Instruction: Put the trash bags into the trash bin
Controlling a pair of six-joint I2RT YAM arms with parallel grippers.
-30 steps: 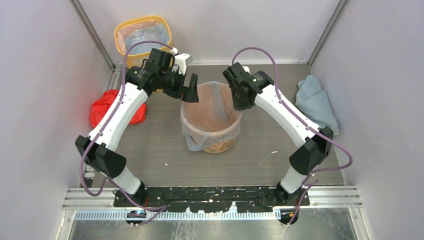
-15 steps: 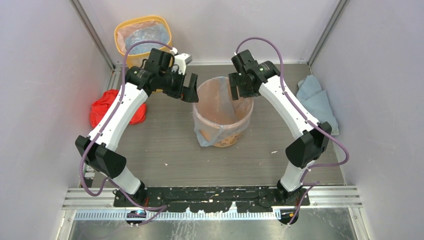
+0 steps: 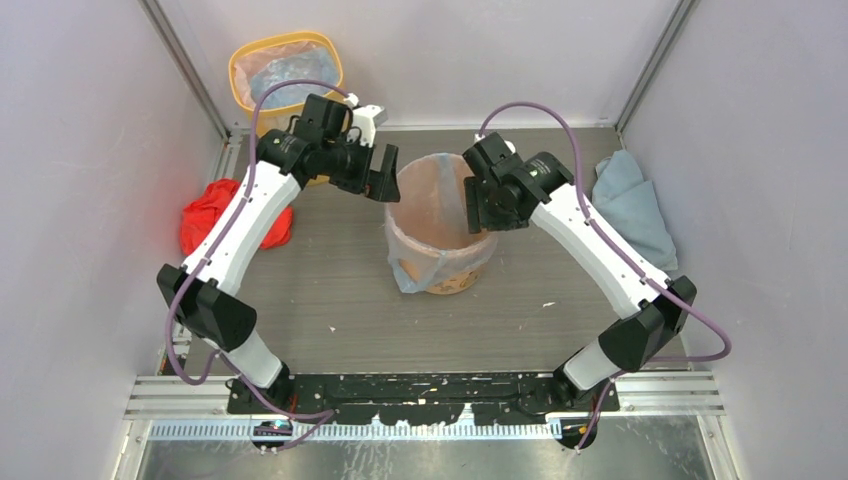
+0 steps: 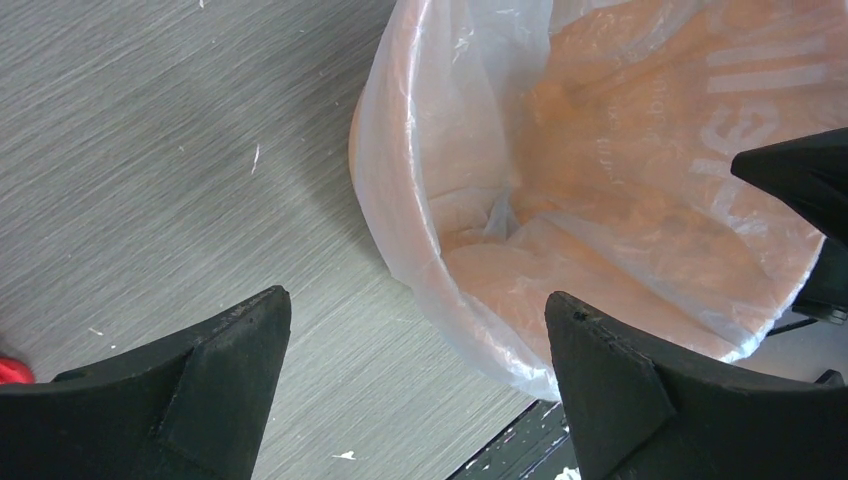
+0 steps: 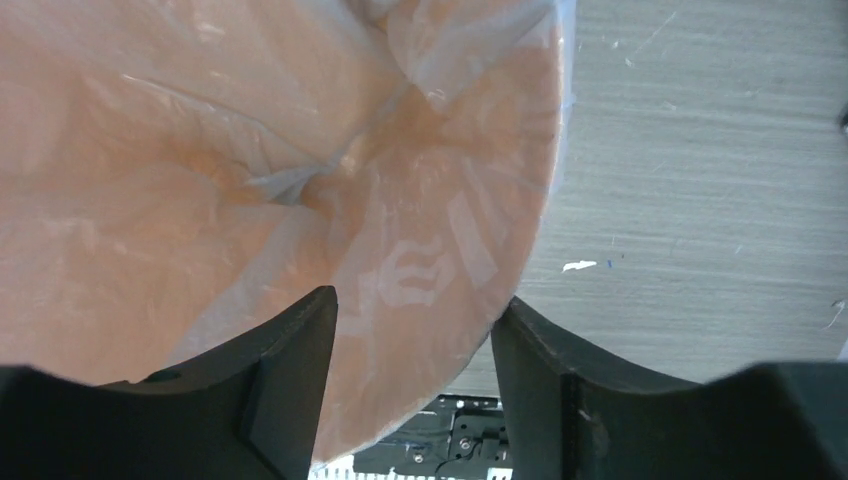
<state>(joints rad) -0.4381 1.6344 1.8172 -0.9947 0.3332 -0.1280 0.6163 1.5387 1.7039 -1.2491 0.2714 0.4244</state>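
The orange trash bin (image 3: 455, 275) stands upright mid-table, lined with a clear trash bag (image 3: 410, 270) that drapes over its rim. My left gripper (image 3: 381, 187) is open and empty, hovering at the bin's left rim. In the left wrist view the wide-apart gripper (image 4: 415, 310) frames the floor and the bagged rim (image 4: 400, 215). My right gripper (image 3: 484, 213) is open over the right rim. In the right wrist view this gripper (image 5: 415, 305) straddles the bag-covered rim (image 5: 500, 220), with one finger inside and one outside.
A taller yellow bin (image 3: 240, 95) with a clear liner stands at the back left. A red crumpled bag (image 3: 205, 215) lies by the left wall. A blue-grey crumpled bag (image 3: 630, 205) lies by the right wall. Frame posts and walls enclose the table.
The orange bin slid right and slightly back. My right gripper moved right with it and now sits at about the same height over the right rim. The left gripper has barely moved.
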